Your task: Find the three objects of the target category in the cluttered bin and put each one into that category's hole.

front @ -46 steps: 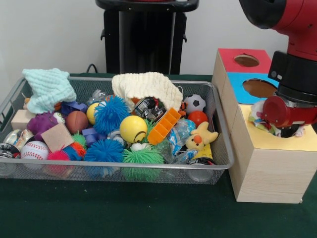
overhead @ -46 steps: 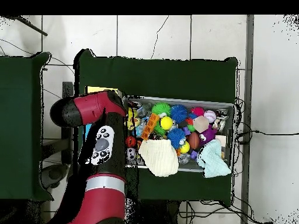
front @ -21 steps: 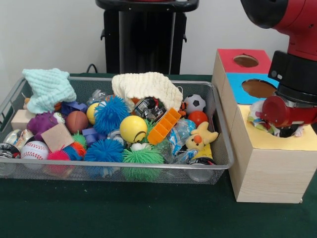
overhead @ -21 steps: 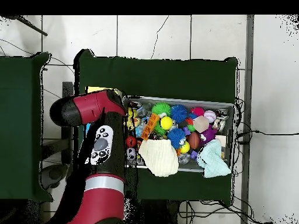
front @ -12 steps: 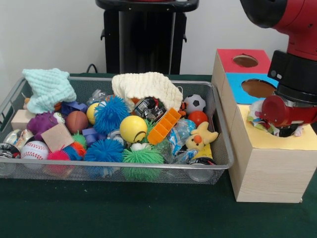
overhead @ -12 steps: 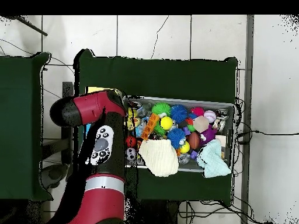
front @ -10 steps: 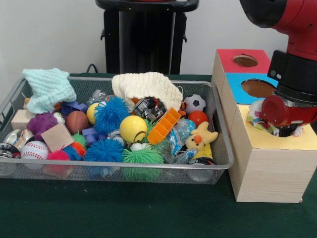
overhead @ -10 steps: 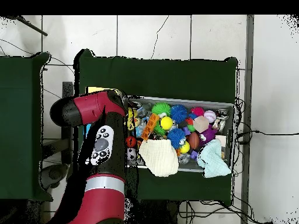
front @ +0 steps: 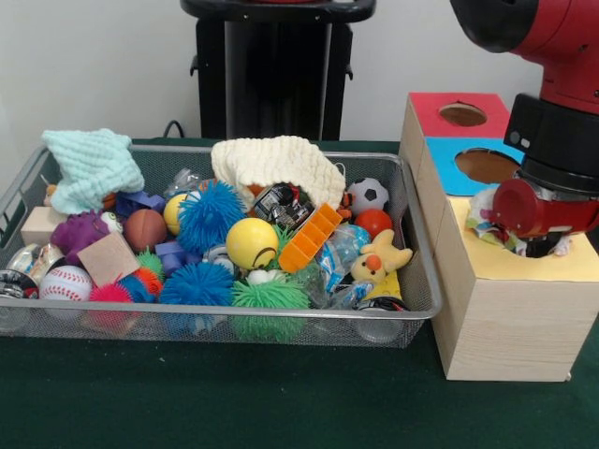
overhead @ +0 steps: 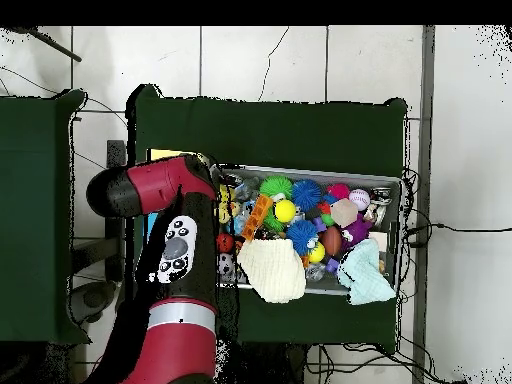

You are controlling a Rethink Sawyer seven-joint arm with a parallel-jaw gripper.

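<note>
Over the yellow hole (front: 543, 251) of the wooden box (front: 501, 323), the claw (front: 541, 245) sits hidden behind the red wrist; its opening cannot be told. Crumpled colourful cloth (front: 487, 223) bunches directly beside it, at the hole's rim.

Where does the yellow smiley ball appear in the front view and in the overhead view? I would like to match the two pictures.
Front view: the yellow smiley ball lies near the middle of the wire bin, left of the orange block.
Overhead view: the ball lies in the bin's upper middle part, right of the orange block.
Shared landmark: the cream knitted cloth.
</note>
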